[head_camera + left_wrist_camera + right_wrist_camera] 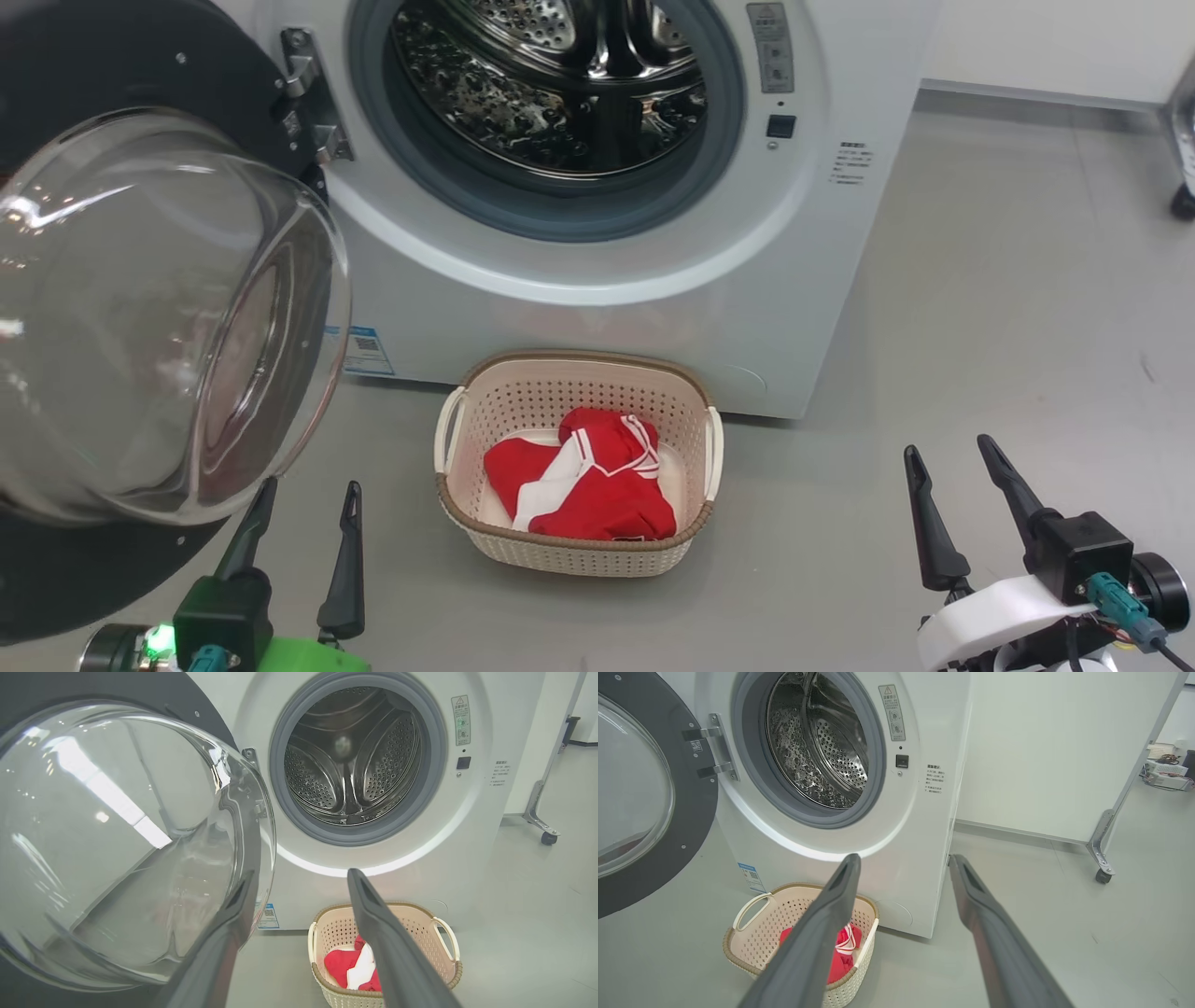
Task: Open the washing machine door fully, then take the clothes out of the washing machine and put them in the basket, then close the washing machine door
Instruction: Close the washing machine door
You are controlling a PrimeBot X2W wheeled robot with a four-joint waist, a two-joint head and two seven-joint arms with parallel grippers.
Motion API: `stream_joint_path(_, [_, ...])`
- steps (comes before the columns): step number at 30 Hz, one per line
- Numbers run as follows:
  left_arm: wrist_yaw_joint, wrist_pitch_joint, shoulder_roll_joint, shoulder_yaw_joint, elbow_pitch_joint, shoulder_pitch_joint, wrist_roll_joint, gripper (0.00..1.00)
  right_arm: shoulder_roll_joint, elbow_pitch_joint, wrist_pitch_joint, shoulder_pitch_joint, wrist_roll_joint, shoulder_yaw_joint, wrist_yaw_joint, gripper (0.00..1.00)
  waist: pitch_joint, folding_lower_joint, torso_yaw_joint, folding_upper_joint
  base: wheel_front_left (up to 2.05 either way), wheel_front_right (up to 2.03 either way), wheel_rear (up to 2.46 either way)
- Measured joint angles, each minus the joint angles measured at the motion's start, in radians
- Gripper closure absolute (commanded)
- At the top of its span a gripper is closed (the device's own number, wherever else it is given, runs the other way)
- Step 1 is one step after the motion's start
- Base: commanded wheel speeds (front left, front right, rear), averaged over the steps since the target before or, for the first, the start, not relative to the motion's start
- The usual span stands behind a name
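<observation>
The washing machine [653, 317] stands ahead with its steel drum [560, 84] bare of fabric. Its black door [159, 308] hangs swung wide to the left, the glass bowl bulging toward me. On the floor in front sits the basket [577, 462] holding the red clothes [583, 490] with white stripes. My left gripper [308, 499] is open at the lower left, just below the door's glass. My right gripper [948, 448] is open at the lower right, well clear of the basket. The left wrist view shows the door [126, 835], drum [350, 760] and basket [439, 952]; the right wrist view shows the basket [752, 938] and clothes [843, 952].
Grey floor [980, 327] spreads to the right of the machine. A white partition on a castor [1104, 875] stands at the far right. A blue label sticker [364, 350] sits low on the machine's front.
</observation>
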Motion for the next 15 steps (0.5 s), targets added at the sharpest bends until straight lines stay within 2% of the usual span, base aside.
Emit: stream_joint_path(15, [0.000, -0.017, -0.012, 0.018, -0.006, 0.005, 0.001, 0.00, -0.006, -0.007, 0.013, -0.001, 0.000, 0.013, 0.008, 0.00, 0.013, 0.0000, 0.191, 0.0000, 0.00, 0.00, 0.00])
